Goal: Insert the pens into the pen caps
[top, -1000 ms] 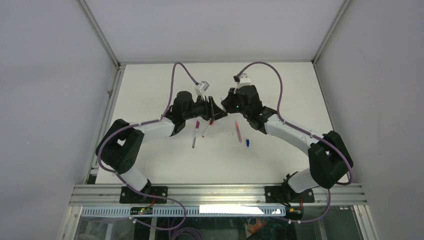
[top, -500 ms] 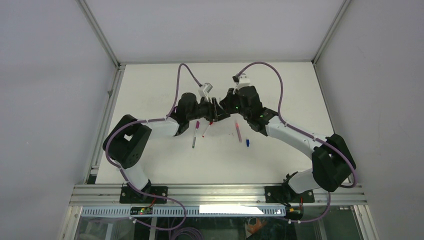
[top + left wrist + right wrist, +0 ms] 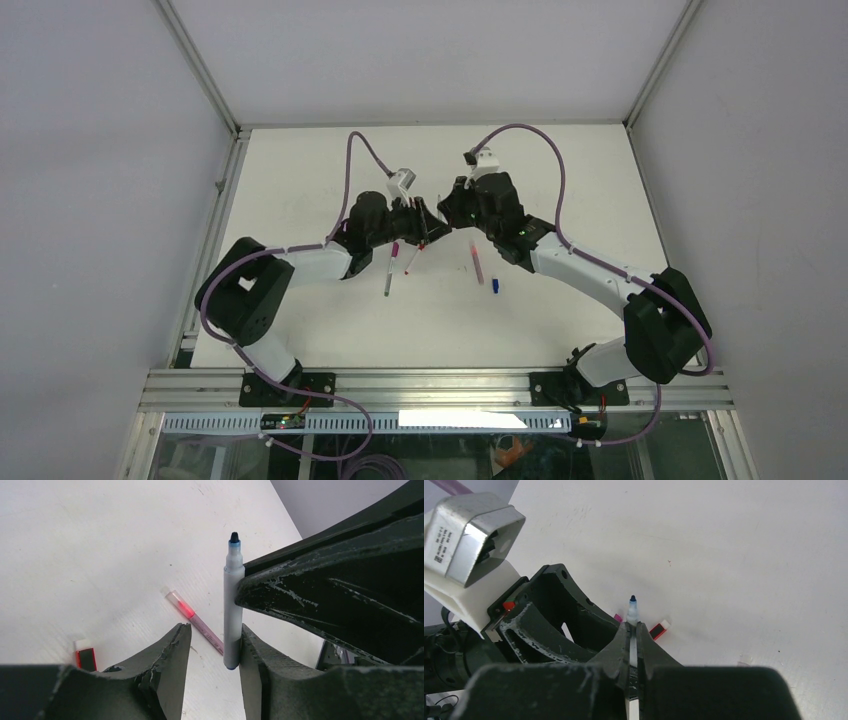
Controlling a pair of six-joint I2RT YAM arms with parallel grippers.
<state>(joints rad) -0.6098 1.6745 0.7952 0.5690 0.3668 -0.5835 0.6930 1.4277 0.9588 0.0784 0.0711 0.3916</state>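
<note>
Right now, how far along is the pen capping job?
The blue-tipped pen isn't capped yet. In hand: the right end effector grips the blue-tipped pen, tip bare; the left end effector is open around it. Left: blue cap lies loose.

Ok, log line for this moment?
right claw: shut on blue-tipped pen | left claw: open, straddling the barrel | pen tip: bare | blue cap: lying loose, unheld
</note>
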